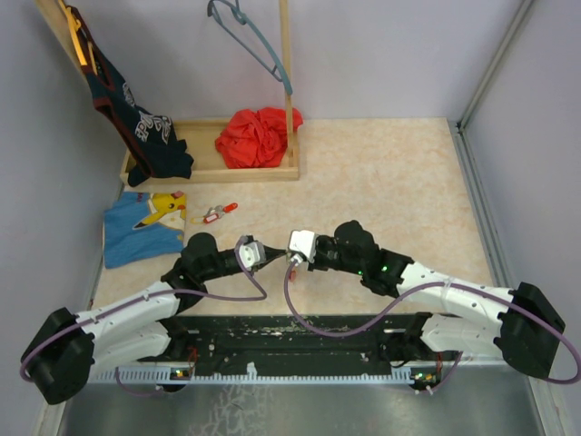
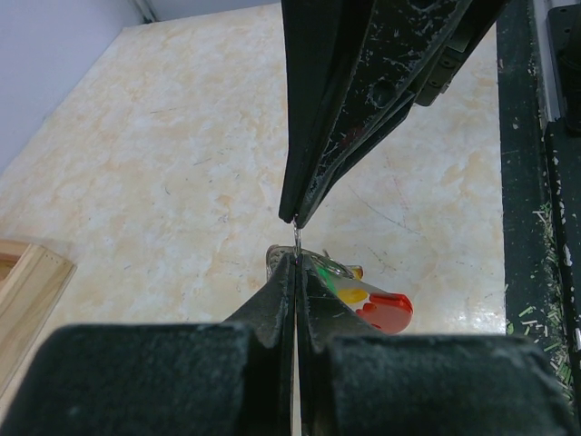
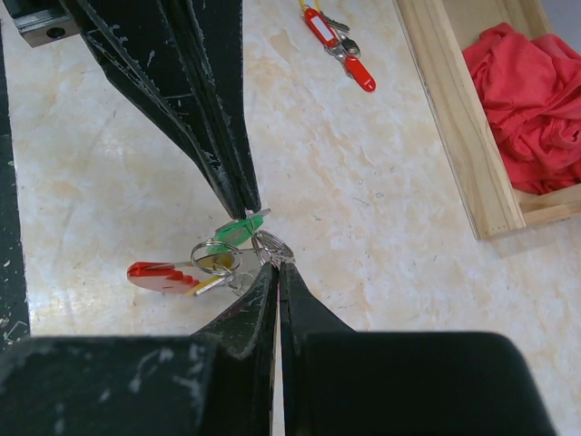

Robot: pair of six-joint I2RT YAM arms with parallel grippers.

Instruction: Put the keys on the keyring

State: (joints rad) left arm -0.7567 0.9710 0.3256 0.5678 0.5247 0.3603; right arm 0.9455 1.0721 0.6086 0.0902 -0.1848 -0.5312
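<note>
- Scuffed black left gripper (image 2: 296, 262) and right gripper (image 3: 277, 270), both pressed together, apparently pinch a thin silver wire (image 2: 297, 238).
- Keys (image 3: 216, 260): glossy green, yellow, red plastic tags.

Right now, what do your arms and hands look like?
The left arm and right arm are white tubes with chunky black joints, each trailing a purple cable. The left hand and right hand have thin, black, scuffed fingers tapering to points.

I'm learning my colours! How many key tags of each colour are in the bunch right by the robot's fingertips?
green tag: 1
yellow tag: 1
red tag: 1
Total: 3
</note>
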